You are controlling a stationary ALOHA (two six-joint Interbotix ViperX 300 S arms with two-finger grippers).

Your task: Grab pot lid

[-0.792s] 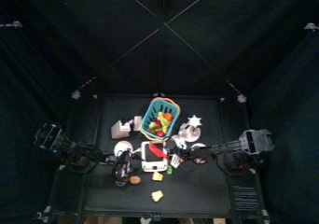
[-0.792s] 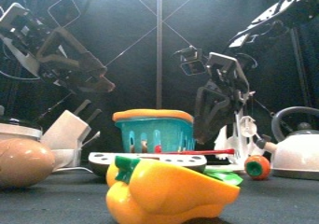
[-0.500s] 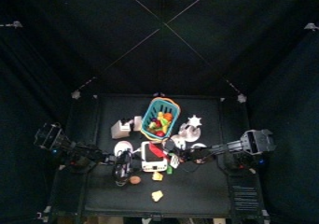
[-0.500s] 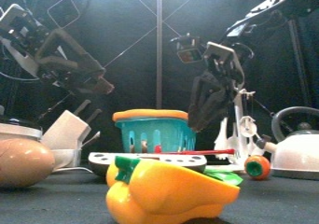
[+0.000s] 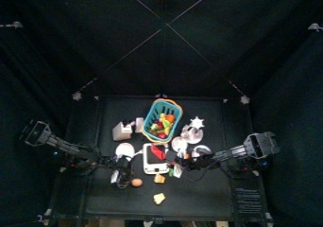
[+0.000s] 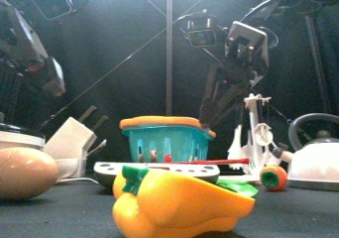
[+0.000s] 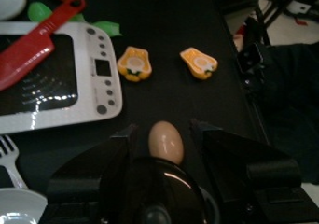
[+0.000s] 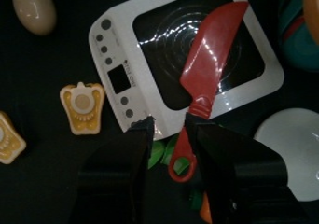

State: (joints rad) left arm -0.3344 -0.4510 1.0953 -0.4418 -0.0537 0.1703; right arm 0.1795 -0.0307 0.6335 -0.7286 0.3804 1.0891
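1 left pincer (image 7: 162, 128) hangs released, jaws wide, over the dark pot lid (image 7: 156, 202) at the tabletop's left. Closing off the knob could let it slip; overshooting would likely knock the egg (image 7: 165, 141) just beyond.

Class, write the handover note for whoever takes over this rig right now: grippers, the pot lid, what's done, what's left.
Left gripper: open, empty, poised over what looks like the dark, knobbed pot lid; an egg lies just beyond.
Right gripper: above the red knife on the white toy hob.
Done: approach only; lid not yet gripped.
Left: probably lower, close on the knob, lift.
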